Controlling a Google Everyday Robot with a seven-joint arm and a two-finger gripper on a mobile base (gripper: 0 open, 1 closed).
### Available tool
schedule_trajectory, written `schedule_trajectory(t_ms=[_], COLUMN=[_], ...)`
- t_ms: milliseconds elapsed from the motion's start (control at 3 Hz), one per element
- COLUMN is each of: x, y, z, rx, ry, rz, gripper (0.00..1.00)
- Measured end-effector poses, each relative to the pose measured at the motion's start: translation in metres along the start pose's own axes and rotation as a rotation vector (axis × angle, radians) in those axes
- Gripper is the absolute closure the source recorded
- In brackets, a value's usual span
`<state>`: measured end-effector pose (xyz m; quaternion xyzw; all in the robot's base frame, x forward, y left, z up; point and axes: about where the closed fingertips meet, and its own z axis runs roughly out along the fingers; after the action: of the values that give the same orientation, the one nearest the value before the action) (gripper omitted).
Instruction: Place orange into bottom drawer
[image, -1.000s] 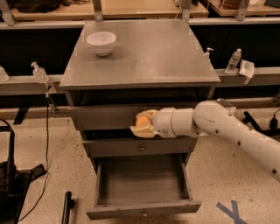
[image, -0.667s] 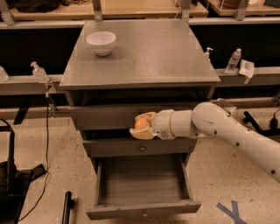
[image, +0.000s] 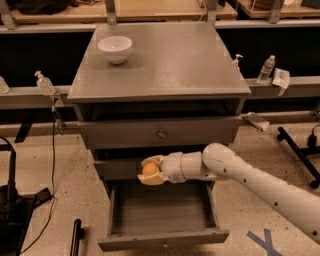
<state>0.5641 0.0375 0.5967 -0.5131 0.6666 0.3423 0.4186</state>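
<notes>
The orange (image: 149, 169) is small and round and sits between the pale fingers of my gripper (image: 151, 171), which is shut on it. The gripper hangs in front of the middle drawer's front, just above the back left part of the open bottom drawer (image: 162, 239). The bottom drawer is pulled out toward the camera and its grey inside shows nothing in it. My white arm (image: 250, 175) reaches in from the lower right.
A white bowl (image: 115, 49) stands on the cabinet top (image: 175, 65) at the back left. The top drawer (image: 160, 133) with a round knob is closed. Bottles (image: 268, 69) stand on rails behind. A black stand (image: 10, 200) and cables lie on the floor at left.
My gripper with the orange has moved down and slightly left, from the level of the top drawer's lower edge to just above the open bottom drawer.
</notes>
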Motion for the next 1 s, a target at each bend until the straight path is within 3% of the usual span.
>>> schedule_trajectory(t_ms=[333, 667, 1000], x=[0.059, 0.077, 0.093], y=[0.015, 0.018, 0.009], z=[0.017, 0.024, 0.025], rx=[-0.019, -0.021, 0.004], ry=[-0.034, -0.032, 0.012], rz=[0.039, 0.052, 0.042], gripper=[1.00, 1.00, 1.00])
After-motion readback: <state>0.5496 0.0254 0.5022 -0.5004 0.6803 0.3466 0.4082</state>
